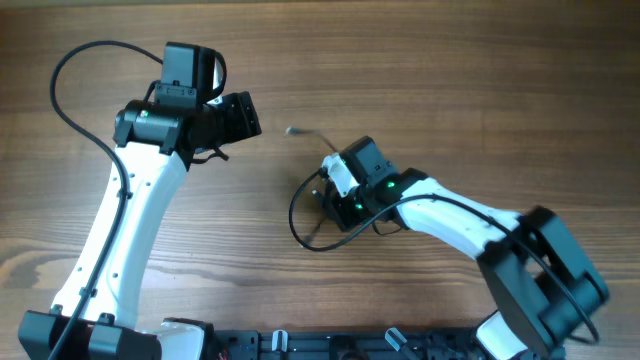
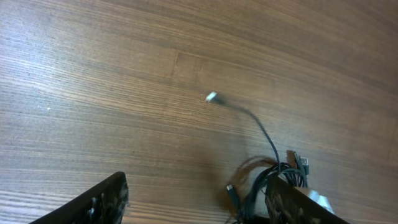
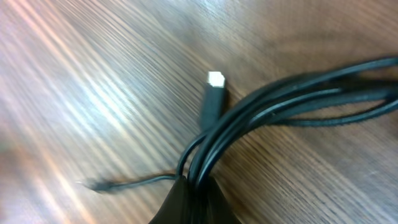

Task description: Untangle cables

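The cables [image 1: 303,215] are thin black cords bunched mid-table, with one strand ending in a light plug [image 1: 292,130]. My right gripper [image 1: 332,196] is shut on the bundle. In the right wrist view several cords [image 3: 261,109] pass between the closed jaws [image 3: 198,190], with a white-tipped plug [image 3: 214,79] just beyond. My left gripper [image 1: 240,115] is open and empty, up and to the left of the cables. In its wrist view the bundle [image 2: 267,180] lies by the right finger of the open jaws [image 2: 199,208], and the plug [image 2: 211,96] lies farther out.
The bare wooden table [image 1: 450,80] surrounds the cables. A thick black robot cable [image 1: 70,70] arcs by the left arm. A dark rail [image 1: 330,345] runs along the front edge.
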